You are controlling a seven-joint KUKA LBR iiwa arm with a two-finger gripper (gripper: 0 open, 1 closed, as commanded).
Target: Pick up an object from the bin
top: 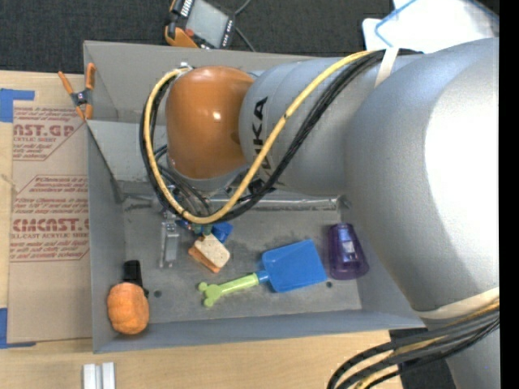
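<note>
My gripper [169, 248] reaches down from under the arm's orange cover to the bin floor, left of the middle. Just to its right lies a small tan and white piece shaped like a bread slice [211, 254], tilted, with a little blue piece [221, 232] behind it. To the gripper's lower left stands a small black block [131, 271], and an orange ball [128, 308] rests in the bin's front left corner. I see nothing held in the gripper.
A blue scoop with a light green handle [280, 271] lies along the bin's front, and a purple bottle [346, 251] lies at the right. The arm and its cables cover the back and right of the bin.
</note>
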